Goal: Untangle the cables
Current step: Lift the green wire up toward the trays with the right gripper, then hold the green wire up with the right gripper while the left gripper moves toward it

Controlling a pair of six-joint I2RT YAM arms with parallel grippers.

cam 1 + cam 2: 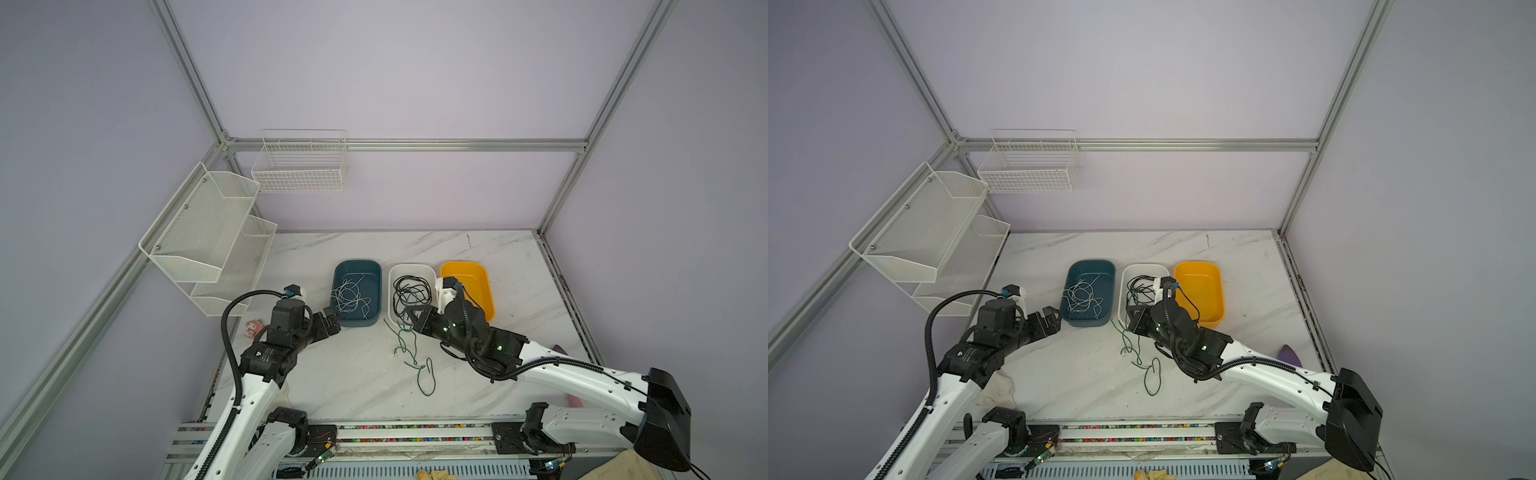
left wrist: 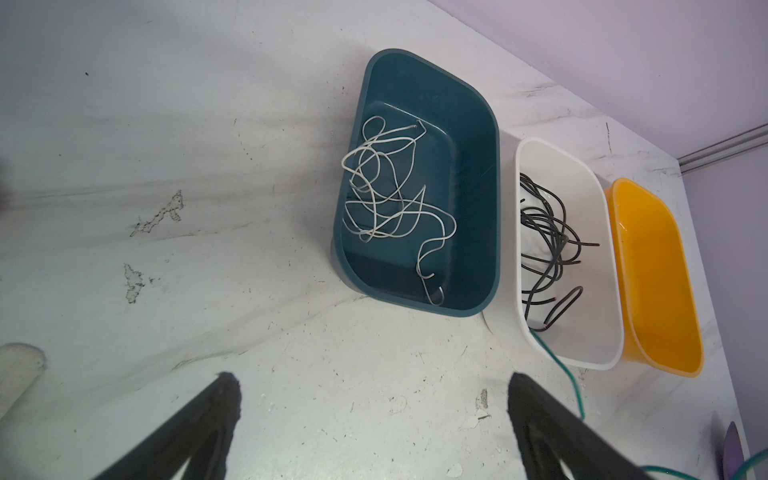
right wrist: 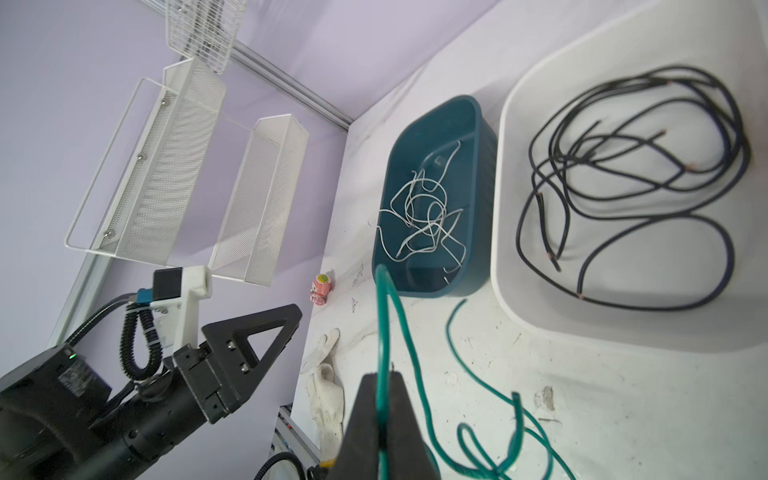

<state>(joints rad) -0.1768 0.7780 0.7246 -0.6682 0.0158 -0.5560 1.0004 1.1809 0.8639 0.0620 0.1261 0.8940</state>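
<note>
Green cable (image 3: 381, 328) was clamped in the right hand (image 3: 380, 382), judged ready to draw its loops off the worktop (image 3: 602, 399) below; left hand (image 2: 374, 382) stood apart, empty.

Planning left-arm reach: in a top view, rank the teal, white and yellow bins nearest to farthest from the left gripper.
1. Teal bin, right beside the left gripper.
2. White bin, middle of the row.
3. Yellow bin, far right end.

The right fingers (image 3: 403, 419) pinch a green cable (image 3: 379, 324) whose slack loops across the worktop (image 3: 582, 395). Black cables (image 3: 582, 156) coil in a white tub (image 3: 498, 232); pale cables (image 3: 424, 208), probably white, tangle in the teal tub (image 3: 484, 208) beside it.
</note>
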